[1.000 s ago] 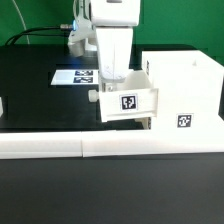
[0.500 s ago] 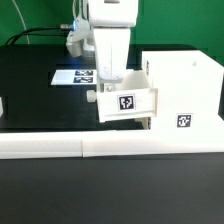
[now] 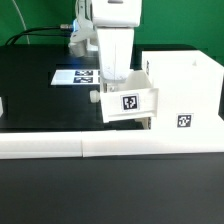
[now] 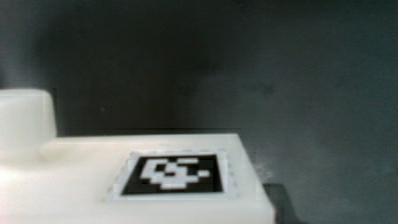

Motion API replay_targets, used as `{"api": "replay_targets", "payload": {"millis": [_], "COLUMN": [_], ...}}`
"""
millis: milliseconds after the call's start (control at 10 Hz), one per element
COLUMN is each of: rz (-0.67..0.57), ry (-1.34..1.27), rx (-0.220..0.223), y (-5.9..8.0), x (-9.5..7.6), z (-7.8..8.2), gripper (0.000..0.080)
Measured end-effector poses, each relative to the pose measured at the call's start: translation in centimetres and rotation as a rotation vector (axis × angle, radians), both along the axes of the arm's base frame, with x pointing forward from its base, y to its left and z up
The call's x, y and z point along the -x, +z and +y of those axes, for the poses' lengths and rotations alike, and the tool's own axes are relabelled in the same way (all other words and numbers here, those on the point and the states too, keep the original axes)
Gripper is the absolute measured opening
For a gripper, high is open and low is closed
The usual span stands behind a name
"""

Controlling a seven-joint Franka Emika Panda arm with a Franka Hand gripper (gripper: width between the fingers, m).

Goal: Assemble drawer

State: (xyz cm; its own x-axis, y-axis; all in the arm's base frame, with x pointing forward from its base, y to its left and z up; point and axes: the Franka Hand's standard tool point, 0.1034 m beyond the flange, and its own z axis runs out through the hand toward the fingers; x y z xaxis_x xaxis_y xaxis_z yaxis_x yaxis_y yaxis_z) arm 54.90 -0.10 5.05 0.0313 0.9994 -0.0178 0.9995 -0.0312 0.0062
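The tall white drawer case [image 3: 185, 80] stands at the exterior view's right, with a square tag [image 3: 184, 122] on its front. A small white tray [image 3: 130, 103] with its own tag sits against the case's left side, partly in the case's opening. My gripper [image 3: 112, 78] comes straight down onto the tray's left part and is shut on its wall; the fingertips are hidden by the tray. In the wrist view the tray's tagged face [image 4: 173, 172] fills the lower part, with a white knob [image 4: 22, 120] beside it. No fingers show there.
The marker board [image 3: 72, 76] lies on the black table behind the arm. A long low white border rail [image 3: 60, 147] runs along the table's front. A small white piece [image 3: 2, 105] sits at the exterior view's left edge. Cables run at the back left.
The tray and gripper have shifted slightly toward the case, to the exterior view's right. The case has not moved.
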Motion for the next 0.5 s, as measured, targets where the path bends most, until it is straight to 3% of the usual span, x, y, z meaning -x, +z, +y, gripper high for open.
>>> {"api": "replay_targets", "payload": {"millis": [500], "rz": [0.001], "ry": [0.008], "rx": [0.002], "y": [0.11], "x": [-0.13], "z": [0.33], "gripper": [0.0042]}}
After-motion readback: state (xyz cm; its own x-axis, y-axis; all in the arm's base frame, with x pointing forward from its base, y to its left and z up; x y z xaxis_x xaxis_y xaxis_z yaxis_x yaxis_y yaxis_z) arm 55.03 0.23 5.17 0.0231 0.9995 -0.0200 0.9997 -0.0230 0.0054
